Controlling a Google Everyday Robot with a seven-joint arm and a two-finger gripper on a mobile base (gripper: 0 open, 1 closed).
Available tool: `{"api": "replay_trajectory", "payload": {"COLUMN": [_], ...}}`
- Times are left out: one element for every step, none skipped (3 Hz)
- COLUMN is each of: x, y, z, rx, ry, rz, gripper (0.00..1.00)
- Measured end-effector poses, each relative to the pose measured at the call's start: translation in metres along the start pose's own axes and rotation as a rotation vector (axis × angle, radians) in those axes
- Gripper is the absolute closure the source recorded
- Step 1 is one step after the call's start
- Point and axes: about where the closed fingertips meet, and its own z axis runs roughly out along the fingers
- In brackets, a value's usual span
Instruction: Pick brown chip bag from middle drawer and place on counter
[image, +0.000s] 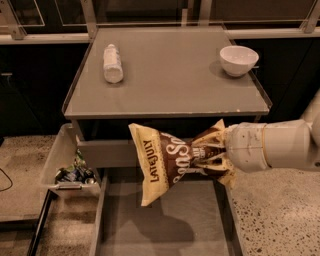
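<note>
The brown chip bag (167, 162) hangs in the air above the open middle drawer (165, 220), its cream end with "LATE JULY" pointing left and down. My gripper (209, 155) comes in from the right on a white arm and is shut on the bag's right end. The bag sits just in front of and below the counter's (167, 70) front edge. The drawer floor under the bag is bare, with the bag's shadow on it.
A white plastic bottle (112, 63) lies on the counter's left side. A white bowl (238, 60) stands at its back right. A grey bin (67, 165) with small items hangs at the cabinet's left. Speckled floor lies on both sides.
</note>
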Motion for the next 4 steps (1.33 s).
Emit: {"api": "replay_trajectory", "payload": {"x": [0.000, 0.005, 0.003, 0.017], "y": [-0.040, -0.100, -0.159, -0.205], "z": [0.000, -0.003, -0.009, -0.012], "rx": [0.014, 0.038, 0.072, 0.125], "ry": [0.000, -0.008, -0.003, 0.010], "rz": [-0.064, -0.103, -0.140, -0.132], "gripper": [1.00, 1.00, 1.00, 1.00]}}
